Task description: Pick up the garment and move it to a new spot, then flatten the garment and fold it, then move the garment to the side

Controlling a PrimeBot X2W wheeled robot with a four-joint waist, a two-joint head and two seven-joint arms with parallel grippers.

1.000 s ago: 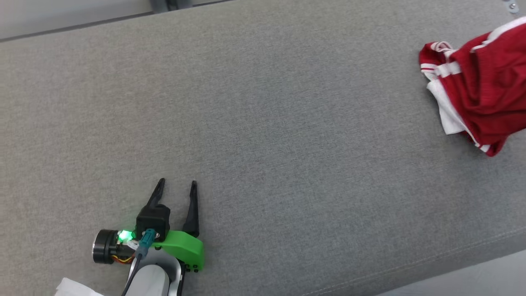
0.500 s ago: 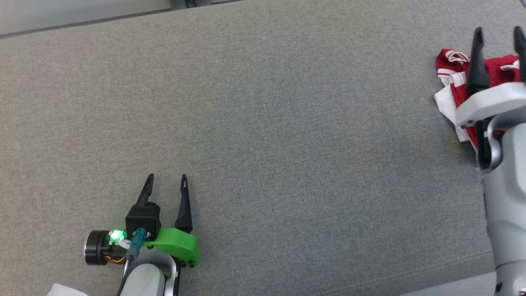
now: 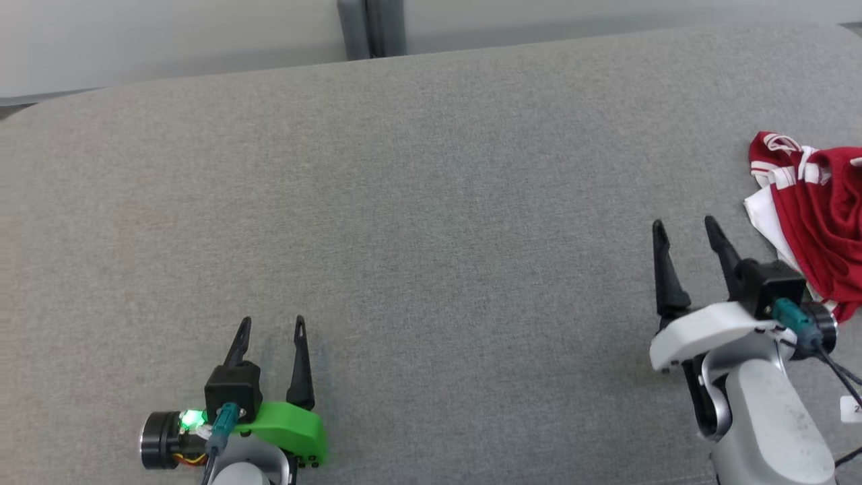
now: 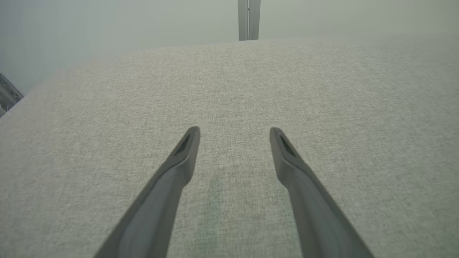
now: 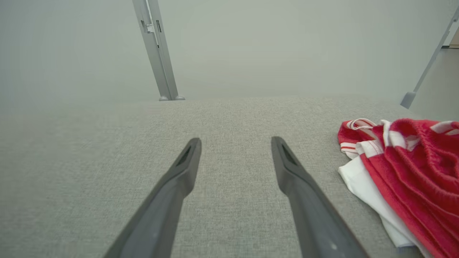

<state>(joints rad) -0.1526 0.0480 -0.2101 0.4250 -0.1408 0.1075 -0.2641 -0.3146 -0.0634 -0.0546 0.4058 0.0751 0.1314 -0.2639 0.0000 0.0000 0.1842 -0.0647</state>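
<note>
With the left gripper [image 3: 273, 319] and right gripper [image 3: 682, 223] hanging spread and empty, the crumpled garment [image 3: 825, 222] has probably already been set down at the right side, the right gripper now drawing back from it.

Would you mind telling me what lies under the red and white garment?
The garment lies bunched directly on the grey cushion, whose fabric shows along its near and left edges. Anything beneath the folds is covered and cannot be seen.
</note>
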